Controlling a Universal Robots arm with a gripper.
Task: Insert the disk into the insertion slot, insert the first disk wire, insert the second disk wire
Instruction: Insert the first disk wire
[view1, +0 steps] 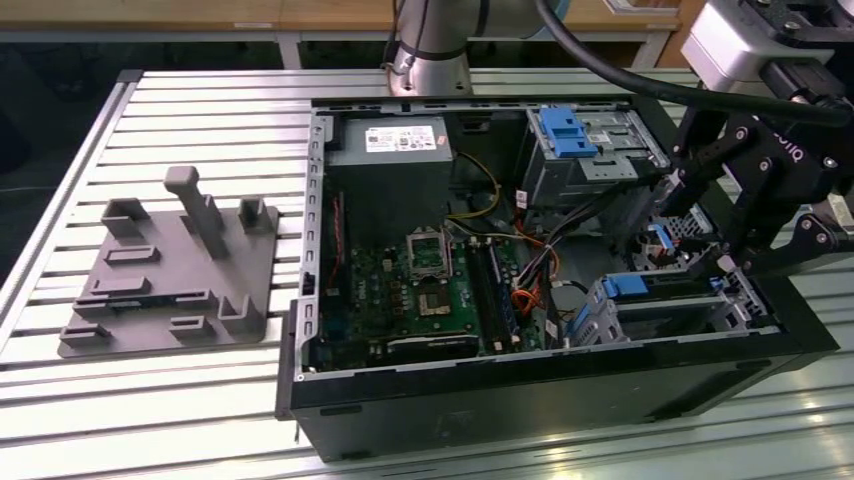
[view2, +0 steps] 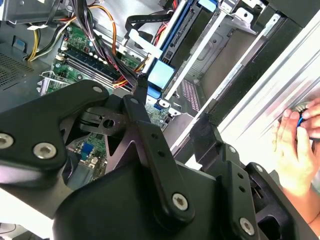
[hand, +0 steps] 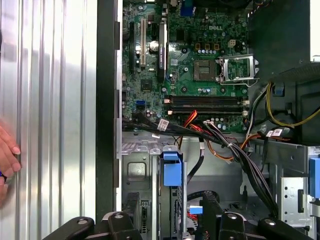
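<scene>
Hovering the gripper (hand: 170, 195) just above the open computer case (view1: 534, 390), at the end toward the exterior view's right. Holding its fingers (hand: 212, 215) spread and released, grasping nothing. Straddling the disk (hand: 171, 170) in the first wrist view, with one finger to each side of the blue bracket and seemingly apart from it. Finding the disk seated in the insertion slot (hand: 136, 172), the small grey metal cage, with its blue tab showing at the cage's mouth. Hanging just beside a bundle of black, red and orange cables (hand: 225, 142) crossing over from the green motherboard (hand: 200, 75). Working near a person's hand (view2: 292, 145) resting on the slatted metal table (view1: 200, 100) just outside the case wall. Standing well apart from a grey moulded fixture (view1: 167, 280) lying on that table toward the exterior view's left.
</scene>
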